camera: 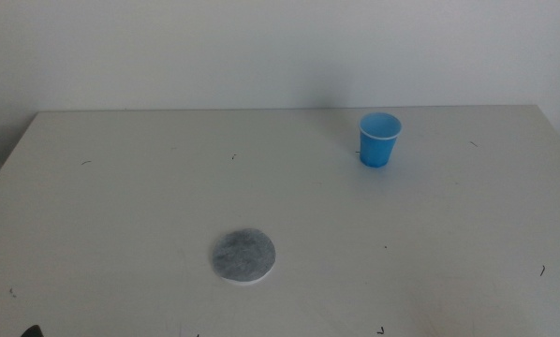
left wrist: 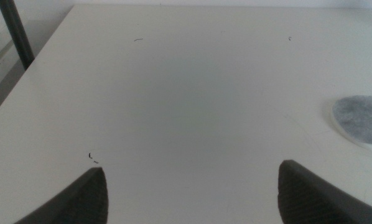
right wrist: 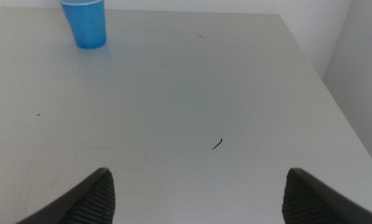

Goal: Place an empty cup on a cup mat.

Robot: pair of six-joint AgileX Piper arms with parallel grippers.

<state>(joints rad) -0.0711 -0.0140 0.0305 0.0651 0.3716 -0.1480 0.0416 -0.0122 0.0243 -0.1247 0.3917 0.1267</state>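
The blue cup [camera: 379,139] stands upright and empty on the white table, at the back right in the middle view. It also shows in the right wrist view [right wrist: 86,23], far from the jaws. The grey cup mat [camera: 243,256] lies flat near the front centre, well apart from the cup; its edge shows in the left wrist view [left wrist: 362,119]. My left gripper [left wrist: 192,196] is open and empty over bare table. My right gripper [right wrist: 195,199] is open and empty over bare table. Only a tip of my left gripper shows in the middle view.
The white table [camera: 121,206] has small dark specks. Its left edge and a dark pole [left wrist: 15,31] show in the left wrist view. Its right edge [right wrist: 335,99] shows in the right wrist view. A white wall stands behind.
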